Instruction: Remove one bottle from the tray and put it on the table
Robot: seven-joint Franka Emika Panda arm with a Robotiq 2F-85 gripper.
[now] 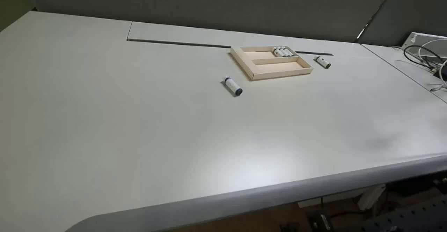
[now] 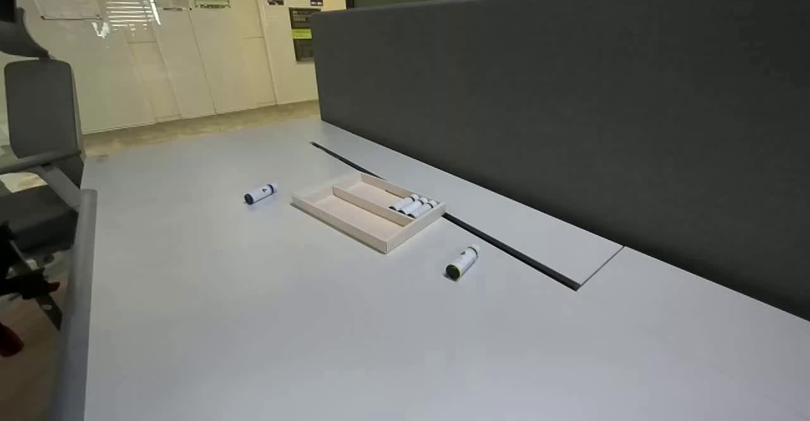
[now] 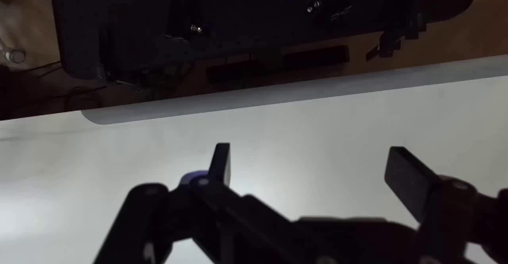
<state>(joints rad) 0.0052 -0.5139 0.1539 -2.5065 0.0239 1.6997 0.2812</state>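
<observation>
Three small white bottles lie side by side in one end of the tray's back compartment. They also show in an exterior view. The shallow light-wood tray has two compartments and a raised rim; it shows in both exterior views. The front compartment looks empty. The tray rests on the large white-grey table, which also fills much of the wrist view. My gripper is open and empty above the table near its rounded edge. The arm does not show in the exterior views. No bottle shows in the wrist view.
A blue-capped bottle lies on the table at one side of the tray. Another bottle with a dark, yellow-green-ringed end lies at the tray's other side. A grey partition stands along the back. Cables lie at the far right.
</observation>
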